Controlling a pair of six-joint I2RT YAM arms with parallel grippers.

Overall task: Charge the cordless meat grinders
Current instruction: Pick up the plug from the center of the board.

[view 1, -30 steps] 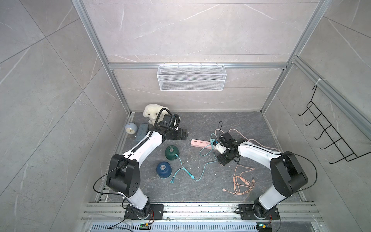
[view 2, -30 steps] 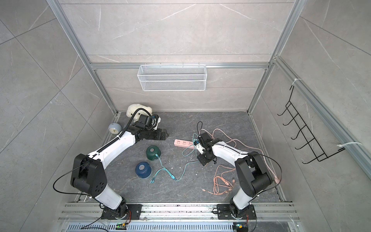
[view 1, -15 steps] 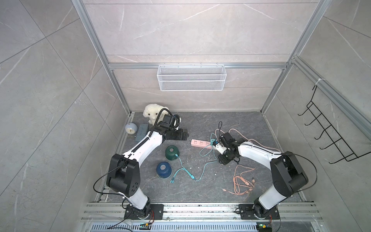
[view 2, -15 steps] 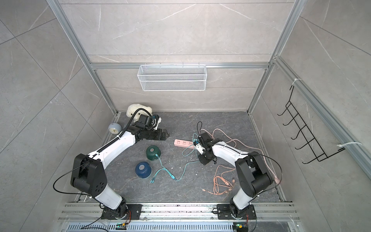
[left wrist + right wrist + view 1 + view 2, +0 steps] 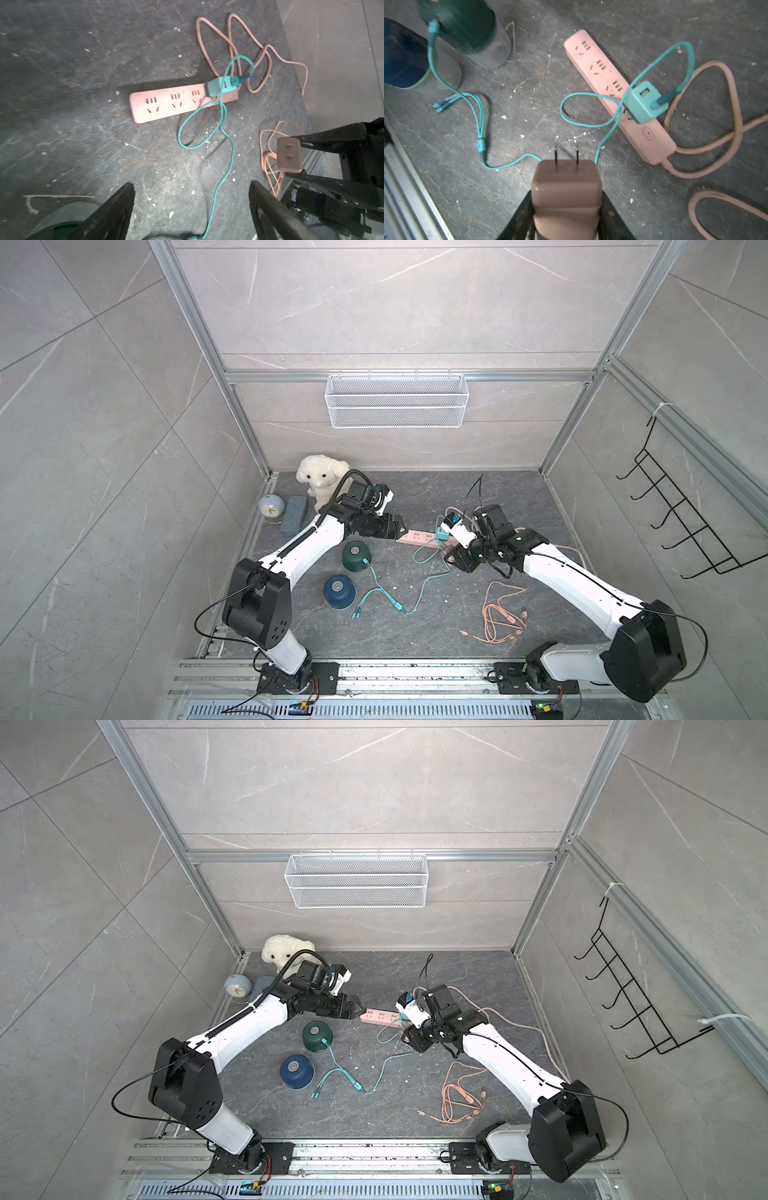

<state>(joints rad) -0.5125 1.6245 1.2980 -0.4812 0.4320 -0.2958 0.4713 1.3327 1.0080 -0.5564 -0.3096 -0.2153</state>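
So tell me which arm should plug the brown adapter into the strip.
Right: the right gripper holds the adapter, prongs out, near the strip's free sockets. The left gripper is open and empty.

— Where's the power strip [image 5: 417,537]?
— Middle of the table [image 5: 415,497], nearer the back edge, charger [image 5: 441,534] plugged into its right end.
— The grinders?
— Front-left of it, rear grinder [image 5: 356,556] just behind front grinder [image 5: 339,591]. Plush toy [image 5: 320,481] in the back-left corner, coiled cable [image 5: 500,620] front-right.

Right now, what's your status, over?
Left fingers open, empty. Right fingers shut on brown plug. Green grinder cabled, blue grinder not. Teal cable loops over power strip.
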